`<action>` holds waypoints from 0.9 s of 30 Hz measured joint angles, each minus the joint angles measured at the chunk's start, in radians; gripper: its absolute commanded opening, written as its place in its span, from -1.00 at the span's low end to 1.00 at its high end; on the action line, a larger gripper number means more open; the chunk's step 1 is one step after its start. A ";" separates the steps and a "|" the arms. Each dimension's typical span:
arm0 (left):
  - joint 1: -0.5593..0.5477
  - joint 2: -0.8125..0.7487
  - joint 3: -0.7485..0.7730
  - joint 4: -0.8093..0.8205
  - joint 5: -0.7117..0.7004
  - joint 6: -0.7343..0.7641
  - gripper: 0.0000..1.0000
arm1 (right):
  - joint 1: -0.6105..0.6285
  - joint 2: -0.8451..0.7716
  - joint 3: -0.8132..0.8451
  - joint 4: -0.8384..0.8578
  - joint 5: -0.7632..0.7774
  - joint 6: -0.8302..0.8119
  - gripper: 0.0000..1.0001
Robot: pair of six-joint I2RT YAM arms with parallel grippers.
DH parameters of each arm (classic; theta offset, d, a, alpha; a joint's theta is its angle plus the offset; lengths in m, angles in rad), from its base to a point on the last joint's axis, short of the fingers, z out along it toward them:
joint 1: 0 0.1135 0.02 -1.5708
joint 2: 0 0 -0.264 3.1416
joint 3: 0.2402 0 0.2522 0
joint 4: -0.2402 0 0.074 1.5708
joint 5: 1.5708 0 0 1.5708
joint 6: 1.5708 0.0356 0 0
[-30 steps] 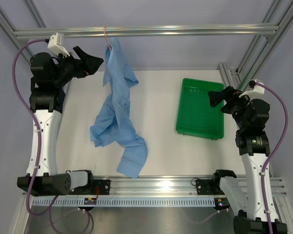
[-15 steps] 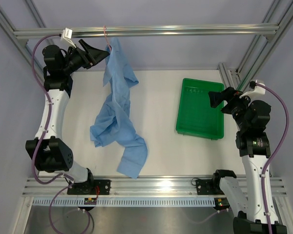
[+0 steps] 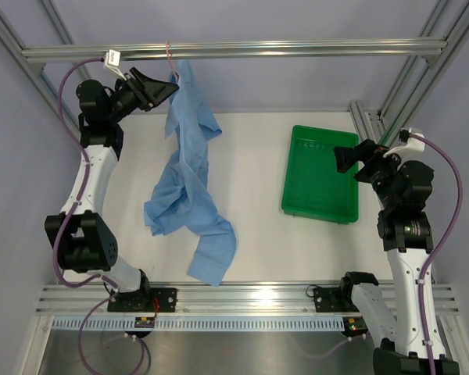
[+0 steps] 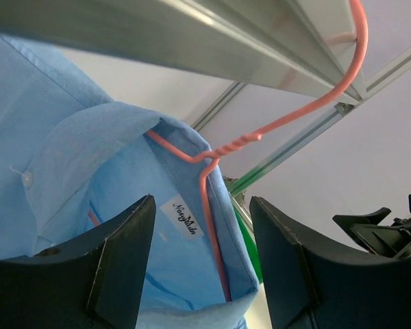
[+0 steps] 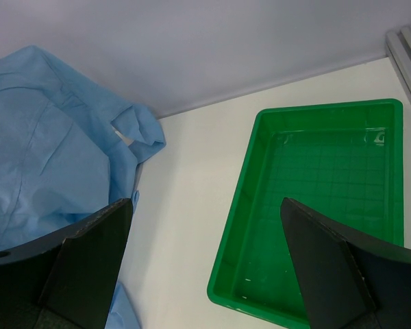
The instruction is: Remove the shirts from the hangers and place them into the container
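Plainly soft, light cloth: shirt (image 3: 189,180) hangs from hanger (image 4: 237,144), tail pooled below it. Spread left gripper (image 4: 202,205) faces collar (image 4: 185,137) at hanger's neck; judge best pinch there. Spread right gripper (image 5: 205,202) near tray (image 3: 348,211), well right of hanger.

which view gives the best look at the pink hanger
Left wrist: the hanger is seen close up, hook over the rail, twisted neck and wire running into the shirt collar. Top external shows only a sliver of hook at the rail; right wrist shows none of it.
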 measured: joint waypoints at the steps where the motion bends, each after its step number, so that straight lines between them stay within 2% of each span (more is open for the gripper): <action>1: -0.005 0.000 -0.002 0.003 -0.001 0.001 0.24 | 0.000 -0.001 0.000 0.000 0.000 0.000 0.99; 5: -0.040 -0.027 -0.073 0.031 -0.027 0.027 0.24 | 0.000 -0.003 0.000 0.000 0.000 -0.002 0.99; 8: -0.077 -0.072 -0.149 0.018 -0.078 0.085 0.33 | 0.000 -0.003 0.000 0.000 -0.001 -0.002 0.99; 14: -0.123 -0.237 -0.297 0.018 -0.216 0.189 0.35 | 0.000 -0.010 0.000 0.000 -0.009 -0.002 0.99; 20: -0.141 -0.283 -0.299 0.010 -0.344 0.269 0.35 | 0.000 -0.013 0.000 0.001 -0.026 -0.002 0.99; 27: -0.192 -0.221 -0.257 -0.081 -0.456 0.338 0.33 | 0.000 -0.033 0.000 0.005 -0.030 -0.003 0.99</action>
